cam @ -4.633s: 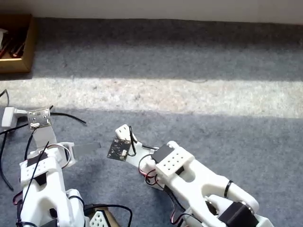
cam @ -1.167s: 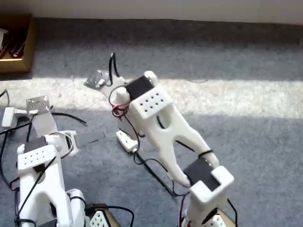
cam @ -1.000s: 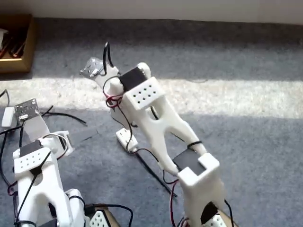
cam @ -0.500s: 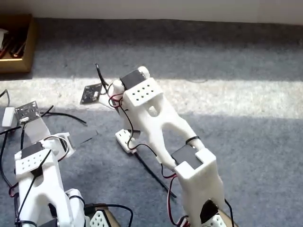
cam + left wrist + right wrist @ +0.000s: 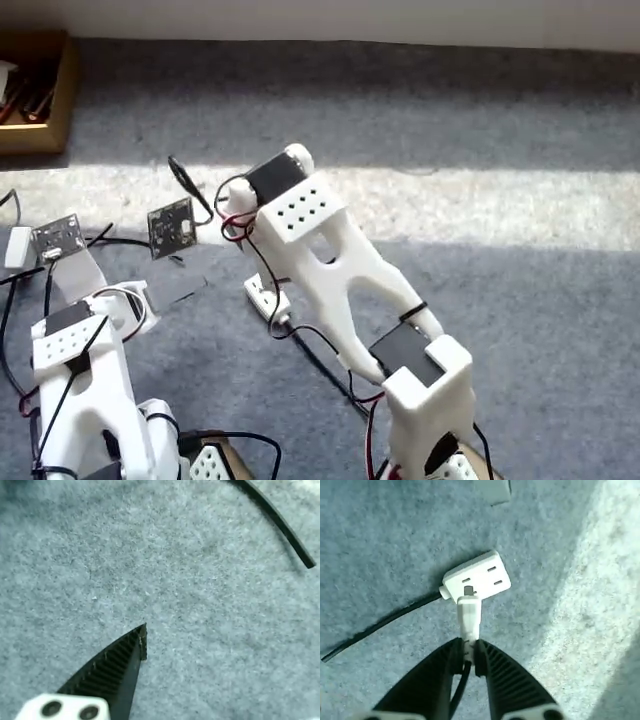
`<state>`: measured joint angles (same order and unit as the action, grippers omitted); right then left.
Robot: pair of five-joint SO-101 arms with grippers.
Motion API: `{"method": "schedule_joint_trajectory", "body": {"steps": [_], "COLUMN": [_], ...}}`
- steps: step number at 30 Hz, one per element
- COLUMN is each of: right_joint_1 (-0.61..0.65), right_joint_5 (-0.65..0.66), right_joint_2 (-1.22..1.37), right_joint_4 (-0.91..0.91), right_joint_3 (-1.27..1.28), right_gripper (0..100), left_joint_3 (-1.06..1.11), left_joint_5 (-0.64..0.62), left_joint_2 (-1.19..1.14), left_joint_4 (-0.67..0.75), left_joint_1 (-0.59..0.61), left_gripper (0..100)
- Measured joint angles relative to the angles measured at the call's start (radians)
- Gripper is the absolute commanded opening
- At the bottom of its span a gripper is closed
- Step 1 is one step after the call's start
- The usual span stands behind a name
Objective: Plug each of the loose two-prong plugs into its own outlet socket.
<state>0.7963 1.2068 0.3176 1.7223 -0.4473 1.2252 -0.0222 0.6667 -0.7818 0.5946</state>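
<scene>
Only the right arm [image 5: 330,260] has moved, rising toward the sunlit strip [image 5: 480,200]. Left gripper [image 5: 142,640] hangs spread and empty over carpet [image 5: 200,605]. Right gripper [image 5: 468,647] clamps the plug [image 5: 468,612], nose at the outlet [image 5: 468,590] (not seated; whether it is touching yet, I cannot tell), so insertion looks near.

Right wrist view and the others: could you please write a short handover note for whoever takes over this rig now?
Right hand: shut on the white two-prong plug, whose front is at the white plastic outlet block lying on the grey carpet.
Left hand: over the carpet, near a black cable end.
Done: plug picked up and brought above the outlet; it is not yet in.
Left: push it home, release, then see to any other plugs.
</scene>
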Motion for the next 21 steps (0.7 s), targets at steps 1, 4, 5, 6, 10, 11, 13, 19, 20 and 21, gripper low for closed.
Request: {"method": "schedule_joint_trajectory", "body": {"steps": [1, 4, 5, 6, 10, 11, 13, 19, 20, 21], "right_joint_1": [0.006, 0.02, 0.028, 0.035, 0.058, 0.06, 0.06, 0.048, 0.037, 0.025], "right_joint_5": [0.028, 0.089, 0.101, 0.107, 0.115, 0.115, 0.118, 0.121, 0.121, 0.121], "right_joint_2": [0.0, 0.0, 0.0, 0.0, 0.0, 0.0, 0.0, 0.038, 0.054, 0.068], "right_joint_4": [0.0, 0.0, 0.0, 0.0, 0.0, 0.0, 0.0, -0.003, -0.008, -0.009], "right_joint_3": [0.017, 0.031, 0.034, 0.034, 0.034, 0.034, 0.034, 0.034, 0.034, 0.034], "right_gripper": [0.7, 0.7, 0.7, 0.7, 0.7, 0.7, 0.7, 0.7, 0.7, 0.7], "left_joint_3": [0.002, 0.015, 0.018, 0.026, 0.043, 0.043, 0.043, 0.043, 0.043, 0.043], "left_joint_5": [0.0, 0.0, 0.006, 0.018, 0.038, 0.038, 0.038, 0.038, 0.038, 0.038], "left_joint_2": [0.0, 0.0, 0.0, 0.0, 0.0, 0.0, 0.0, 0.0, 0.0, 0.0], "left_joint_4": [0.0, 0.0, 0.009, 0.018, 0.043, 0.044, 0.049, 0.049, 0.049, 0.049], "left_joint_1": [0.0, 0.0, 0.0, -0.002, -0.029, -0.029, -0.029, -0.029, -0.029, -0.029], "left_gripper": [62, 62, 62, 62, 62, 62, 62, 62, 62, 62]}}
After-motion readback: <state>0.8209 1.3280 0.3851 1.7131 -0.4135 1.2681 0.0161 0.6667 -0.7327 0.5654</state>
